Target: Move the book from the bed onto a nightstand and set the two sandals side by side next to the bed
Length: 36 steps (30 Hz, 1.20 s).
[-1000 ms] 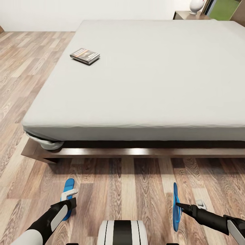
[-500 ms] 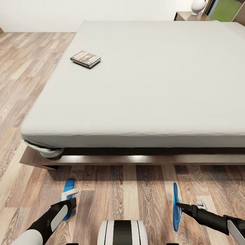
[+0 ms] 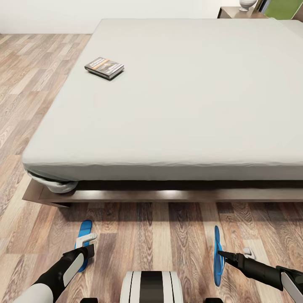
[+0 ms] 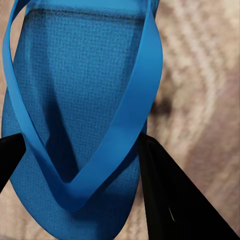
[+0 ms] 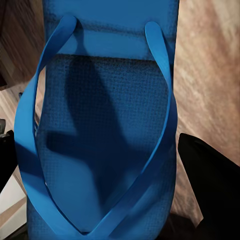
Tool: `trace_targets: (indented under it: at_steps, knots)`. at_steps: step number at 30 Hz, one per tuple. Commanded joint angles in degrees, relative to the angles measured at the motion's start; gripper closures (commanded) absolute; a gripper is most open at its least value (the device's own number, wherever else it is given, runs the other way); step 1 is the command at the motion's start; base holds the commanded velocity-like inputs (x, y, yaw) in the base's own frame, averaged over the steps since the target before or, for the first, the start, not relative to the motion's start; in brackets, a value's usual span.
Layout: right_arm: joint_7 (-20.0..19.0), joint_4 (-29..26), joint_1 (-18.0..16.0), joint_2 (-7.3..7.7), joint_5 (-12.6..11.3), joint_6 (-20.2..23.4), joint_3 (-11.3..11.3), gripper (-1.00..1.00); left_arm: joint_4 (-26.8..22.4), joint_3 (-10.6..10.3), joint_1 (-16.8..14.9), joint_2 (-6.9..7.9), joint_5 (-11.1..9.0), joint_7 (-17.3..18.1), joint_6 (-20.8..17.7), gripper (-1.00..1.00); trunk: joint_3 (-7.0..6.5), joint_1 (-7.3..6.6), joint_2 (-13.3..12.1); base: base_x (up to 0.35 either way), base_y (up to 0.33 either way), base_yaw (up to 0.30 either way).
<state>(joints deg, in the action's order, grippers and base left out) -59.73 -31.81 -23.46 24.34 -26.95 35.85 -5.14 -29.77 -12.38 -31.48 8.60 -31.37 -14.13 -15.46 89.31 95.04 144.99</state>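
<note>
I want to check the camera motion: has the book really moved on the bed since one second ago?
No. The book keeps its place near the mattress's left edge on the bed; both shifted together, so the camera moved.

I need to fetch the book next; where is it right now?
In the head view the book lies flat on the bed's grey mattress, close to its left edge and toward the far end, well away from both sandals.

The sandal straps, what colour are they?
Bright blue, like the sole; the left wrist view shows the sandal best.
</note>
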Motion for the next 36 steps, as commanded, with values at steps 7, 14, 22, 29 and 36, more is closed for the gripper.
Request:
trace_targets:
  at_steps: [7,14,22,29,36]
  knots:
    - [-0.1,0.0,0.0,0.01,-0.3,0.4,-0.1,1.0,0.0,-0.9,0.0,0.1,-2.2,-0.6,-0.1,1.0,0.7,0.09,0.0,0.0,0.0,0.0]
    - [-0.1,0.0,0.0,0.01,-0.3,0.4,0.0,1.0,0.0,-0.8,0.0,0.1,-2.1,-0.6,-0.1,1.0,0.7,0.09,0.0,0.0,0.0,0.0]
    - [-0.1,0.0,0.0,0.01,-0.3,0.4,0.0,1.0,0.0,-0.8,0.0,0.12,-2.2,-0.6,-0.2,1.0,0.03,0.01,0.0,0.0,0.0,0.0]
    - [-0.1,0.0,0.0,0.01,-0.3,0.4,-0.1,1.0,0.0,-0.8,0.0,0.12,-2.2,-0.6,-0.2,1.0,0.03,0.01,0.0,0.0,0.0,0.0]
    - [-0.1,0.0,0.0,0.01,-0.3,0.4,0.0,1.0,0.0,-0.8,0.0,0.16,-2.2,-0.6,-0.2,1.0,-0.41,-0.04,0.0,0.0,0.0,0.0]
